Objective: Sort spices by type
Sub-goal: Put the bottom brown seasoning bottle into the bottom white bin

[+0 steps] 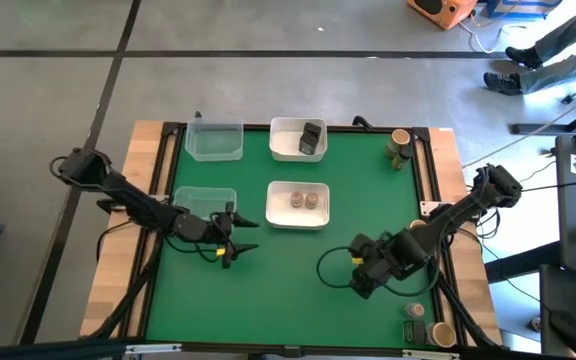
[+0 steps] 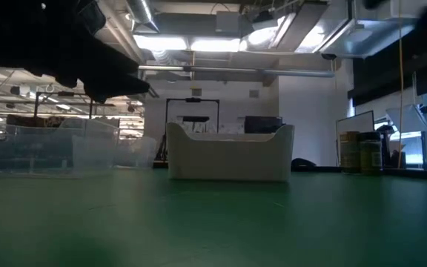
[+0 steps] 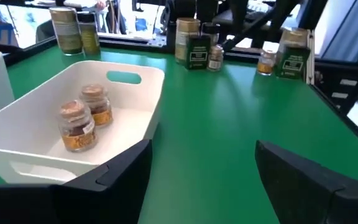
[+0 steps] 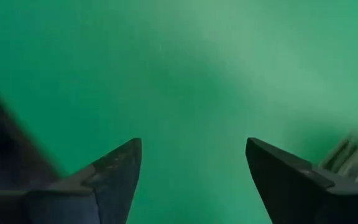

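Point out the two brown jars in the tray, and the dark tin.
Nearer jar (image 3: 77,125), left wrist view, on its glass body.
Farther jar (image 3: 96,106), left wrist view, on its body.
Dark tin (image 1: 311,138), high view, on its top.

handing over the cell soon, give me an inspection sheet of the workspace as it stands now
surface: green mat on a wood-edged table, bare in the middle.
job's things: two round jars in the nearer white tray; a dark tin in the farther white tray; more spice containers at the far right corner and the near right corner.
clutter: two clear tubs on the left, contents nothing seen.
grippers: left tool open, empty, beside the near tub; right tool open, empty, well above the mat.
cables: a black loop by the right arm.
surroundings: a person's legs on the floor beyond the table.
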Controlling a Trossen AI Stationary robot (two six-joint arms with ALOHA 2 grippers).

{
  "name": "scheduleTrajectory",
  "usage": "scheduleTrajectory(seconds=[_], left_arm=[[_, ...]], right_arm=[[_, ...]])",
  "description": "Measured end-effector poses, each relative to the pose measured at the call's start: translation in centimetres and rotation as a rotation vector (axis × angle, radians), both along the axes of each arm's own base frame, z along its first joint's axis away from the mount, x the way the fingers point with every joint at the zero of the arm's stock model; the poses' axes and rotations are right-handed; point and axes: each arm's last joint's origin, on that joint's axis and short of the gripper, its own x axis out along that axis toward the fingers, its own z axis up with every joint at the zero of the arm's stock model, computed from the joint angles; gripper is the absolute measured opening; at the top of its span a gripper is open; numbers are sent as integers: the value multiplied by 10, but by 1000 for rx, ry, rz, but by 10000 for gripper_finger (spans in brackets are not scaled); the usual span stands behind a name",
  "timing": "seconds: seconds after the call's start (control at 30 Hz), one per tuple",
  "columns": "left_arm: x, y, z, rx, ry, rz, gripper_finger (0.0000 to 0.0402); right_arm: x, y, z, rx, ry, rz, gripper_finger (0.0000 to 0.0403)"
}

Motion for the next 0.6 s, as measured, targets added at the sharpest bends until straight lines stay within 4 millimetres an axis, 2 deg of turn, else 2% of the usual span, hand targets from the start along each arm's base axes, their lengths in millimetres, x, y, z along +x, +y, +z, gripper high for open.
scheduleTrajectory(seconds=[0.1, 0.2, 0.33, 0.6], left_arm=[[0, -1, -2, 19, 11, -6, 269], [-1, -1, -5, 45, 45, -12, 269], [-2, -1, -7, 52, 69, -12, 269], [-2, -1, -7, 52, 70, -12, 269]], right_arm=[[-6, 9, -1, 149, 134, -120, 287], [-12, 18, -6, 214, 256, -229, 287], [-25, 32, -10, 223, 394, -343, 287], [-55, 52, -28, 189, 526, -470, 287]])
